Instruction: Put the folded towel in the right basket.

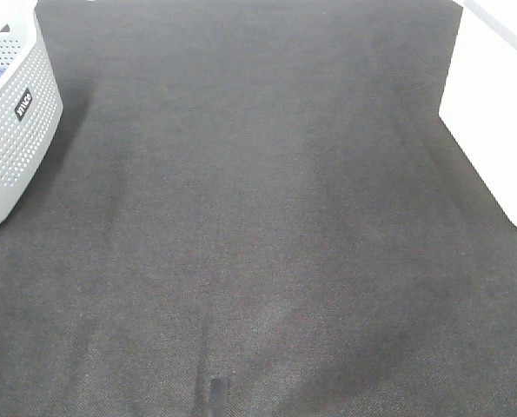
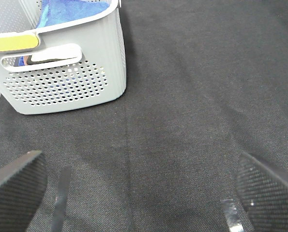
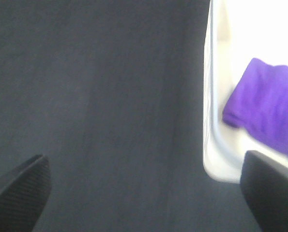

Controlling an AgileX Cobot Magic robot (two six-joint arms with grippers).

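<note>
A folded purple towel [image 3: 265, 108] lies inside the white right basket [image 3: 209, 121], seen in the right wrist view. My right gripper [image 3: 144, 193] is open and empty, hanging over the black cloth just beside that basket's rim. In the high view the white basket [image 1: 493, 130] sits at the right edge, and its inside and both arms are out of view. My left gripper [image 2: 144, 193] is open and empty over the cloth, a short way from the grey left basket [image 2: 61, 82].
The grey perforated left basket [image 1: 15, 130] stands at the back left and holds a blue cloth [image 2: 71, 9]. A black cloth [image 1: 258, 226] covers the table. A short dark mark [image 1: 215, 395] lies near the front edge.
</note>
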